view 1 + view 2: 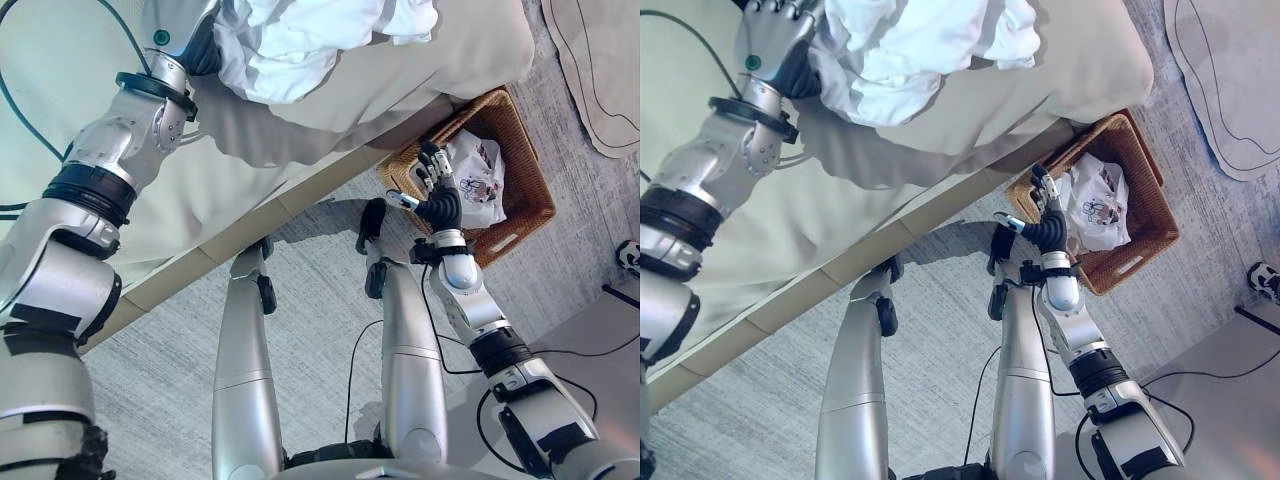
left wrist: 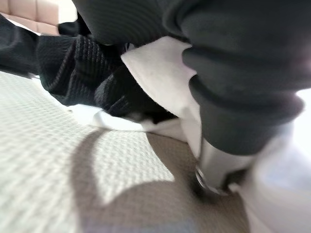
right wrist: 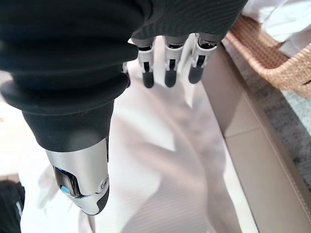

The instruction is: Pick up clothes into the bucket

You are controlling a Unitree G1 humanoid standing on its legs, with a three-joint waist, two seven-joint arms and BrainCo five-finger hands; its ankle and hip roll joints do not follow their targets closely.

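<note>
White garment (image 1: 300, 45) on bed (image 1: 420, 75); left hand (image 1: 775, 40) against it, grip indiscernible; right hand (image 1: 437, 195) released beside wicker basket (image 1: 530, 195).

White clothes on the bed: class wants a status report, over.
Left robot hand at white clothes on bed, fingers hidden. Right robot hand open, empty, by wicker basket. One white item already in basket. Nothing blocking.

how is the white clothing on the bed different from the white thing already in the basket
The white garment on the bed is a large crumpled heap of plain cloth on the bedcover, with the left hand at its edge. The white item in the wicker basket looks smaller, carries a dark print, and lies inside the basket on the floor, near the right hand. Both are white and rumpled.
</note>
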